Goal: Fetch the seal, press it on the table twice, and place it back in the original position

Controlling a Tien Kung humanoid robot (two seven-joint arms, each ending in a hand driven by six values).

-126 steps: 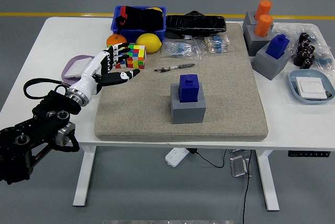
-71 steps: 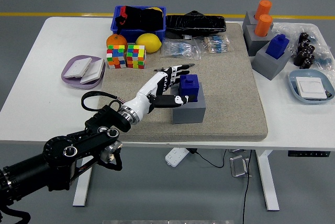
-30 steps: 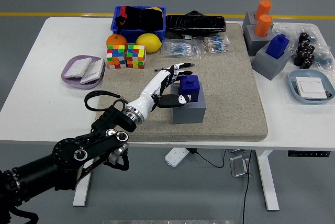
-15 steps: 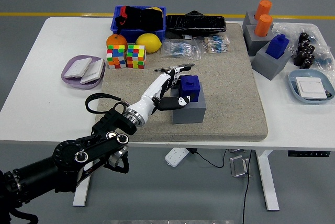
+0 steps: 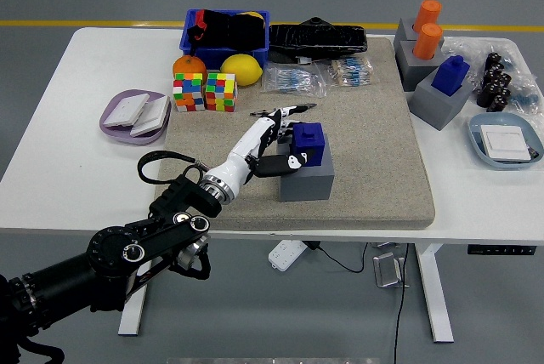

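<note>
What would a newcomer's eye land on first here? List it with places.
First, the black left arm reaching in from the lower left, its white left hand closing around the blue seal on its grey base at the centre of the beige mat. Next, two colourful puzzle cubes at the mat's far left corner, and two orange seals far right.

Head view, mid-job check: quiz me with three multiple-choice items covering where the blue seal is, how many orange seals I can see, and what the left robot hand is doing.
1. Where is the blue seal nearest the left robot hand?
A. in its grey holder on the mat
B. in the blue bin
C. on the purple plate

2. How many orange seals stand at the far right?
A. one
B. two
C. four

3. What is the left robot hand doing?
A. resting off the table
B. holding a cube
C. closing its fingers round the blue seal

Key: 1 A, the seal sits in the grey holder. 2 B, two orange seals. 3 C, fingers flank the seal, not yet lifted.
</note>
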